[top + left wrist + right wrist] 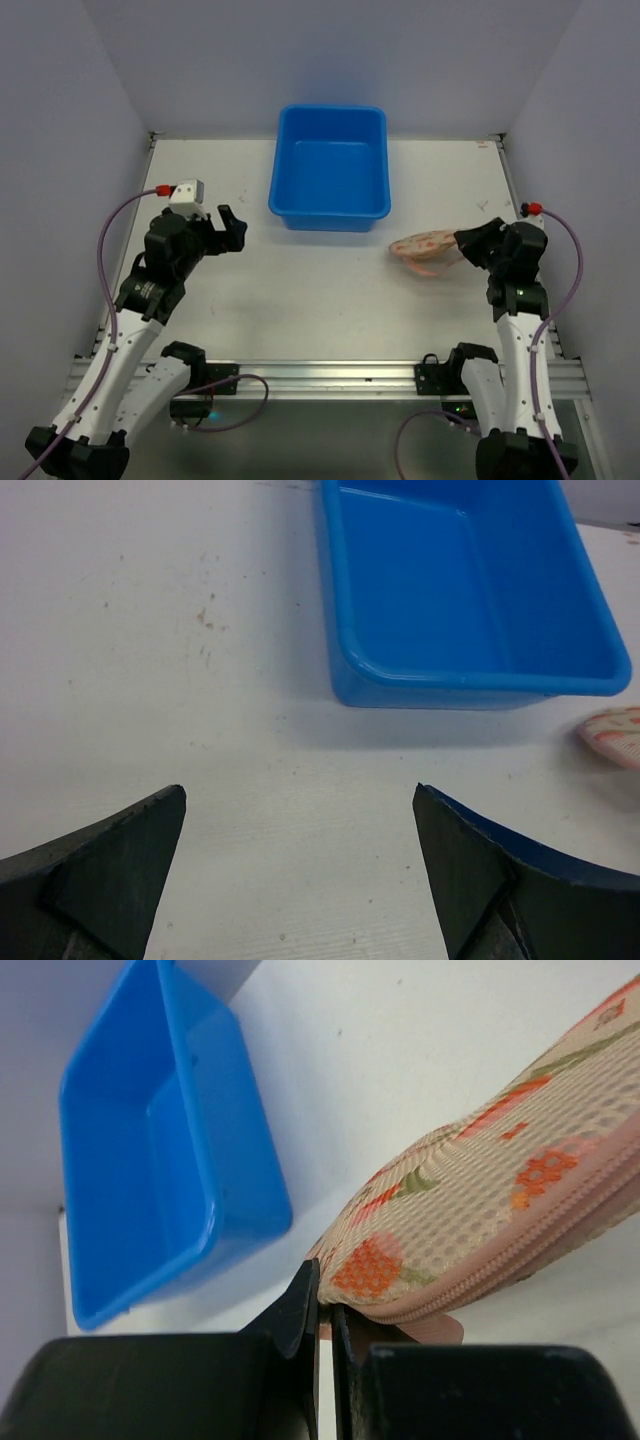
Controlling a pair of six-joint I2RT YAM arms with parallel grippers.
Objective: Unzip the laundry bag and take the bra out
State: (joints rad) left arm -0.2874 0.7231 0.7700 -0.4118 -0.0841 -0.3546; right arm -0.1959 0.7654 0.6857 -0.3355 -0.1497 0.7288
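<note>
The laundry bag (425, 247) is a cream mesh pouch with orange-pink print and pink zipper edging, held up right of centre above the table. My right gripper (468, 246) is shut on its right end; in the right wrist view the jaws (325, 1310) pinch the pink edge of the bag (480, 1210), with a pink tab beside them. The zipper looks closed. My left gripper (232, 230) is open and empty at the left, above bare table (300, 810). The bag's edge shows at the right of the left wrist view (615, 732). The bra is hidden.
An empty blue plastic tub (330, 167) stands at the back centre, also in the left wrist view (470, 590) and the right wrist view (150, 1150). White walls close in the table on three sides.
</note>
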